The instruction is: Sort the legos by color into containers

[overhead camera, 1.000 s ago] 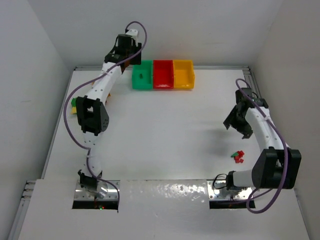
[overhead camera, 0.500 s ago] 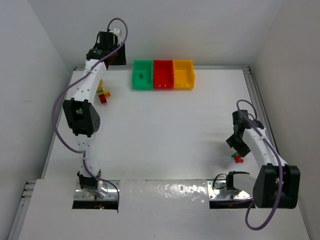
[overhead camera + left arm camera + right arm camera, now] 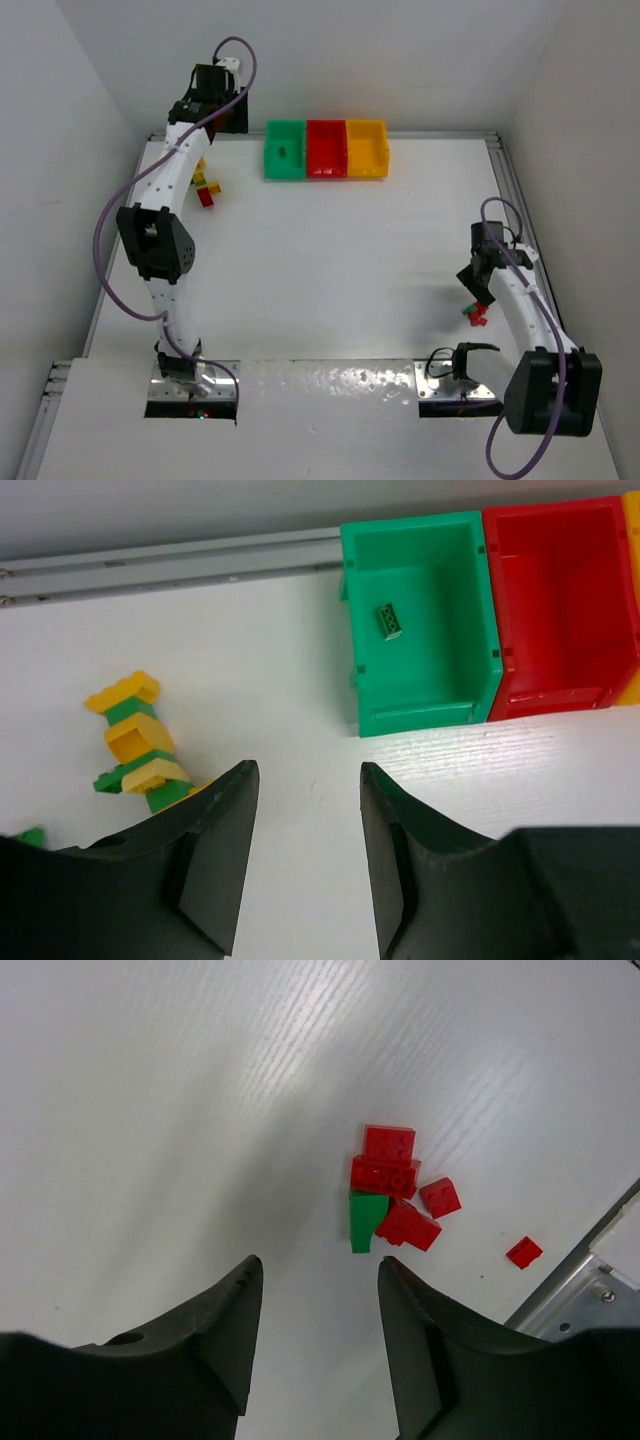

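Your left gripper (image 3: 307, 780) is at the far-left corner, released: jaws apart, nothing between them. It hangs over bare table (image 3: 330, 260), between the yellow-and-green pile (image 3: 135, 742) on its left and the green bin (image 3: 430, 665) on its right. My read: it's lined up to go for that pile. One green brick (image 3: 390, 620) already lies in the green bin. The red bin (image 3: 560, 600) next to it shows nothing inside. The yellow bin (image 3: 366, 150) looks empty in the top view.

Your right gripper (image 3: 318, 1278) is at the near right, also unclenched and empty, nose down over the red cluster (image 3: 392, 1175), which lies just beyond the fingertips. Probably set up for a red pick.

Watch-outs:
- The pile bricks are stacked and interlocked, so one pinch likely lifts mixed colours.
- A green wedge (image 3: 365, 1222) touches the red cluster on its left side. Same risk.
- A stray red brick (image 3: 524, 1252) sits apart, near the metal rail (image 3: 590, 1290), so finger room looks tight.
- The bins are well apart from the right-side bricks, at the far edge.
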Action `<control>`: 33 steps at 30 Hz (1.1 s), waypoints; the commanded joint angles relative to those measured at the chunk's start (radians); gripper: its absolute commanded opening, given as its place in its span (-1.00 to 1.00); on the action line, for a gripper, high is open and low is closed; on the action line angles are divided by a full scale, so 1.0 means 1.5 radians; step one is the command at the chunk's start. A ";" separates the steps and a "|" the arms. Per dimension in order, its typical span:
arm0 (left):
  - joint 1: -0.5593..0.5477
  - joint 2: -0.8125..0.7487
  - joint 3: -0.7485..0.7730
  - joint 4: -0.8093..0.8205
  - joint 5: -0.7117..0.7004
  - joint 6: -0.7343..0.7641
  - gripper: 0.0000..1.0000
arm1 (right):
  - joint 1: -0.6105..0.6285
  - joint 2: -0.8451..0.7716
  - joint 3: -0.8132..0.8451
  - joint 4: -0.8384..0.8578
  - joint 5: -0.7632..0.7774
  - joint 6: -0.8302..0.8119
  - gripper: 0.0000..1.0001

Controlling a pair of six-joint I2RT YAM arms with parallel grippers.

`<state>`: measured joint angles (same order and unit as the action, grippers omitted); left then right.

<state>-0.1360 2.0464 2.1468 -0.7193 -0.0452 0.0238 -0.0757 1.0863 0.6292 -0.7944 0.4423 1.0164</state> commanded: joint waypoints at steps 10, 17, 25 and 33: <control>0.001 -0.127 -0.133 -0.011 -0.056 0.064 -0.14 | -0.020 -0.073 0.005 -0.034 -0.091 -0.069 -0.04; 0.094 -0.067 -0.057 -0.050 0.072 0.013 -0.14 | -0.020 0.047 0.078 -0.118 -0.036 -0.059 -0.21; 0.160 0.014 0.060 -0.093 0.126 -0.008 -0.17 | -0.021 0.092 0.060 -0.023 0.004 -0.068 -0.22; 0.161 0.020 0.093 -0.118 0.119 -0.005 -0.18 | -0.020 0.148 0.010 -0.002 -0.026 -0.050 -0.21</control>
<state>0.1120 2.0872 2.2265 -0.8917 0.1101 0.0219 -0.1028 1.2922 0.6922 -0.8169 0.4084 0.9199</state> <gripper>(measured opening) 0.413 0.394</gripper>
